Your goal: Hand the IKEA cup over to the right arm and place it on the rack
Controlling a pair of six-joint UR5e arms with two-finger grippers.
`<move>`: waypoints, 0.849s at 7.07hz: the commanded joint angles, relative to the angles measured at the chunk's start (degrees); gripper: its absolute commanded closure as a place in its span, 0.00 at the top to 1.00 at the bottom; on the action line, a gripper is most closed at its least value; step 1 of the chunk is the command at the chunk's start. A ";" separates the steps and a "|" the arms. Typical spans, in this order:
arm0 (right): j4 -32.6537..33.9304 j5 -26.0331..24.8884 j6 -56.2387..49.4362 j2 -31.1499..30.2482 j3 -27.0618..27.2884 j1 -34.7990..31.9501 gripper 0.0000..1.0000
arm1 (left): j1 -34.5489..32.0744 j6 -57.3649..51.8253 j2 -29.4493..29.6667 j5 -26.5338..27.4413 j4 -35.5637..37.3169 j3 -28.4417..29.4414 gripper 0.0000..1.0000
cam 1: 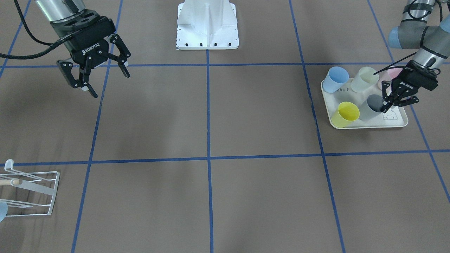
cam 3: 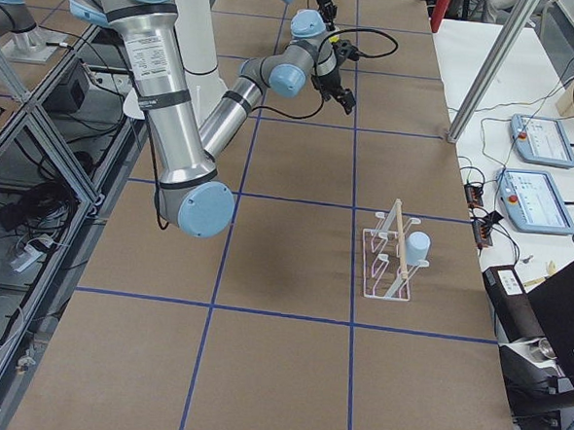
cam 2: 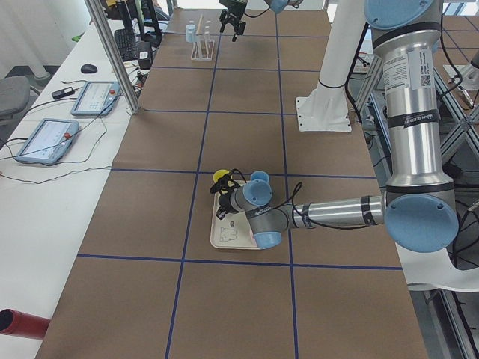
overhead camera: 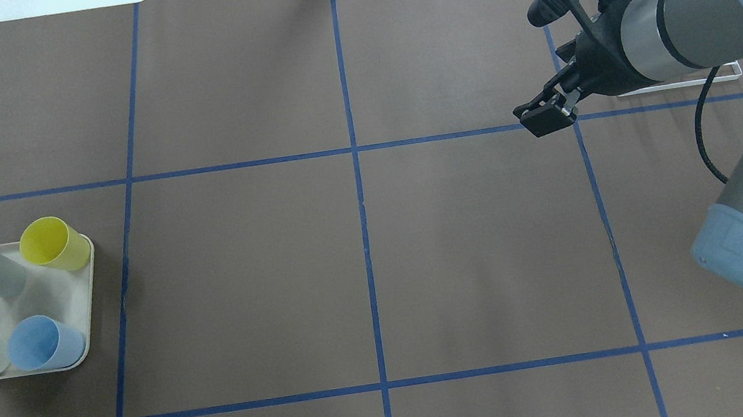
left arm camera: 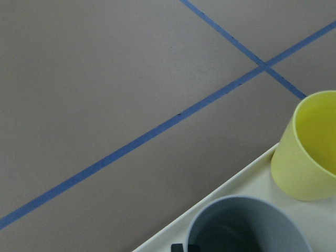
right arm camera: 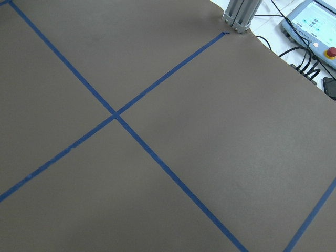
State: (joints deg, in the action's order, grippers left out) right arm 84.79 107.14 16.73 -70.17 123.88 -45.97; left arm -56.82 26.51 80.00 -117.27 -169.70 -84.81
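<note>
A cream tray (cam 1: 369, 125) holds several IKEA cups: blue (cam 1: 334, 79), pale green (cam 1: 364, 79), pink (cam 1: 392, 73), yellow (cam 1: 345, 114) and grey (cam 1: 369, 108). My left gripper (cam 1: 387, 106) is shut on the grey cup's rim, one finger inside it; the left wrist view shows the grey cup (left arm camera: 247, 226) beside the yellow cup (left arm camera: 310, 147). My right gripper (cam 1: 110, 84) hangs open and empty above the table, far from the tray. The white wire rack (cam 1: 31, 191) stands at the table's other end, and a light-blue cup (cam 3: 418, 247) hangs on the rack (cam 3: 389, 270).
The white robot base (cam 1: 207, 26) stands at the middle of the table's robot side. Blue tape lines divide the brown table cover into squares. In the overhead view the right arm (overhead camera: 702, 24) hides most of the rack. Tablets and cables lie beyond the table's edge.
</note>
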 commanded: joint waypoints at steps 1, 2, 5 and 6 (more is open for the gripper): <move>-0.07 0.00 -0.03 0.03 -0.13 0.09 1.00 | -10.35 -0.14 0.24 -6.70 0.77 -2.27 0.00; -0.07 0.00 -0.03 0.12 -0.04 0.26 1.00 | -15.20 -0.05 1.20 -12.31 2.77 -3.77 0.00; -1.20 -0.09 -0.12 2.56 -0.22 2.45 1.00 | -18.77 25.56 2.44 -16.67 16.83 -24.02 0.00; -3.65 -0.09 -0.03 2.58 -0.39 3.33 1.00 | -18.50 35.97 3.57 -16.93 16.85 -27.74 0.00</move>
State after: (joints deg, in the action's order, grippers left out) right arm 83.37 107.08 16.59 -68.21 123.69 -43.76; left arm -75.38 48.62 82.60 -133.67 -154.73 -106.35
